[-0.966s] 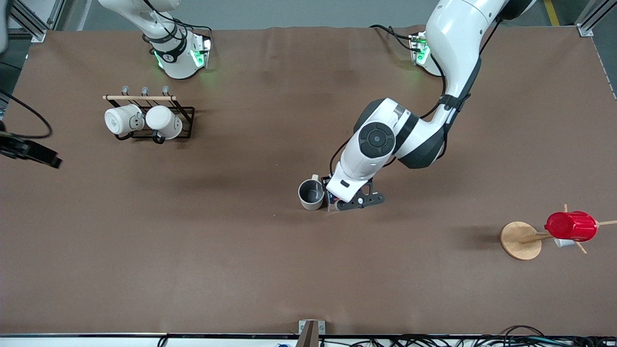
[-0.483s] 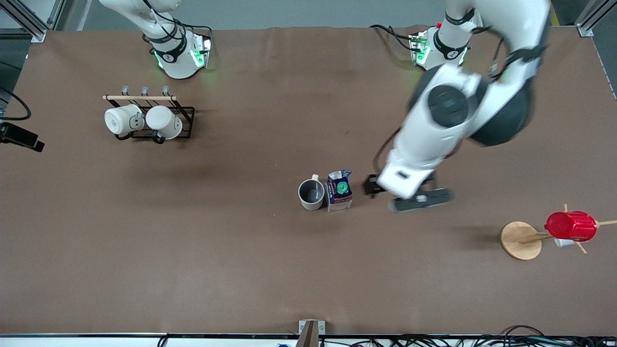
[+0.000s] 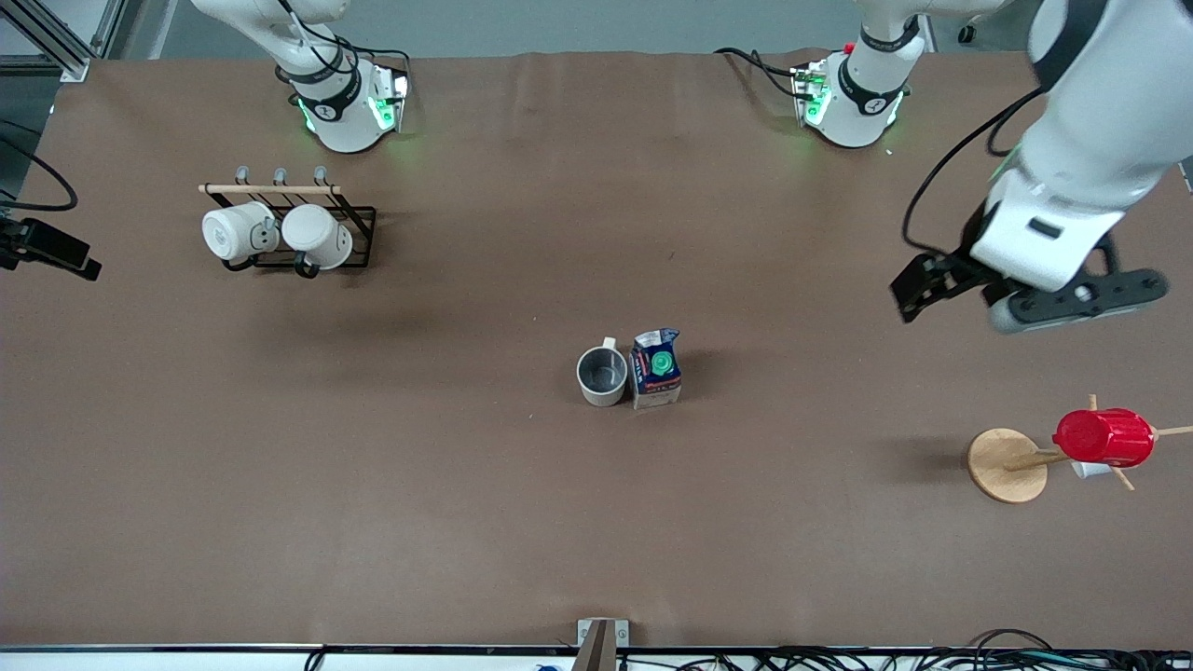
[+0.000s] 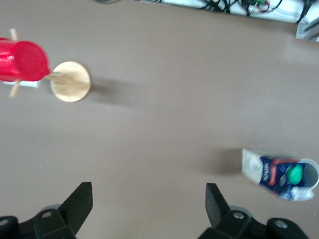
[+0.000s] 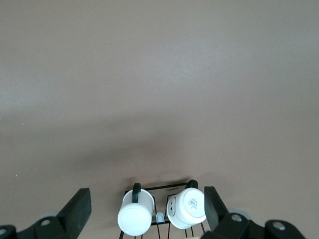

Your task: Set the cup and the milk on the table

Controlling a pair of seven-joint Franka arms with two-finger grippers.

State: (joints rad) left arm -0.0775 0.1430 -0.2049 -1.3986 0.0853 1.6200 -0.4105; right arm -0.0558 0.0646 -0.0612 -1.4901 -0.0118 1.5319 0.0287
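the cup (image 3: 602,375) stands upright on the counter (image 3: 466,485), grey inside showing, handle toward the robots' bases. the milk (image 3: 656,369) stands upright and touching the cup, on the side toward the left arm's end of the counter, green cap up; both lie near the counter's middle. the left pincer (image 3: 1030,296) hangs in the air over bare counter toward the left arm's end, well apart from the milk and cup and holding nothing; its fingers (image 4: 79,204) are spread wide apart. between that pincer's place and the front camera stands a wooden peg stand (image 3: 1008,464) with a red cup (image 3: 1103,437) on one peg. the right pincer (image 5: 147,206), seen also at the left edge of the front view, waits with fingers wide apart, holding nothing, above the counter near a black rack (image 3: 328,244) carrying two white mugs (image 3: 238,232), well apart from the cup and milk.
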